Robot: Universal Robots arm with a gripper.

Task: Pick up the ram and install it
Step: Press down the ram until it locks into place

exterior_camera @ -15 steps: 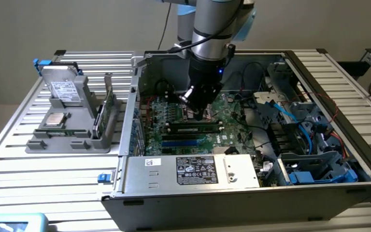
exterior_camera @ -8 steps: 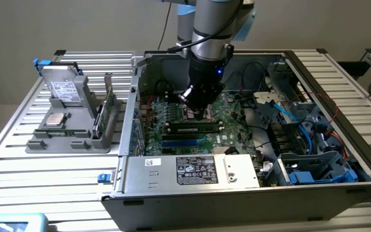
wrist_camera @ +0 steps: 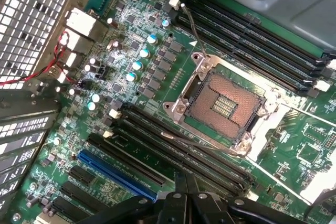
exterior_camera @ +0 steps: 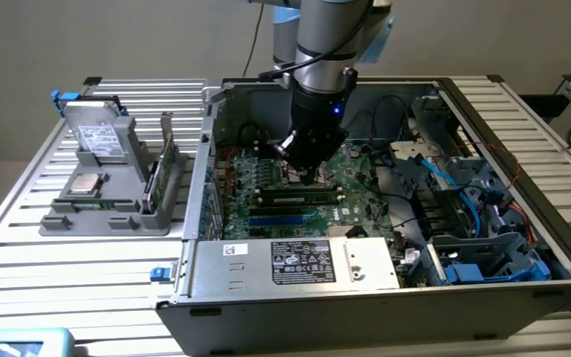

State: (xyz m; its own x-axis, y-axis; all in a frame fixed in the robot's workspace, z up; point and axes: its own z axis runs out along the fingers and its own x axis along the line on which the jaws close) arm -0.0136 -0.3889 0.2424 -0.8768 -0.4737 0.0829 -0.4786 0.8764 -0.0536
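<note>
Already the ram (exterior_camera: 300, 199) sits lengthwise in a black motherboard slot (exterior_camera: 296, 210) inside the open computer case (exterior_camera: 385, 294), toward the power supply (exterior_camera: 305, 262). Seating it well probably needs even, straight downward pressure. The gripper (exterior_camera: 308, 177) hangs just above it, fingers pressed together, pinching nothing, beside the empty CPU socket (wrist_camera: 223, 106).

No wording can be made out anywhere except the Dell logo on the motherboard. The grey metal power-supply box (exterior_camera: 296, 262) at the near edge of the open computer case carries a black label (exterior_camera: 302, 262) with white print and small round marks, all too fine to read. Just beside that label toward the exterior view's left sits a small white sticker (exterior_camera: 234, 249), also illegible. The grey drive (exterior_camera: 100, 139) standing outside the case bears a white label, unreadable too.
</note>
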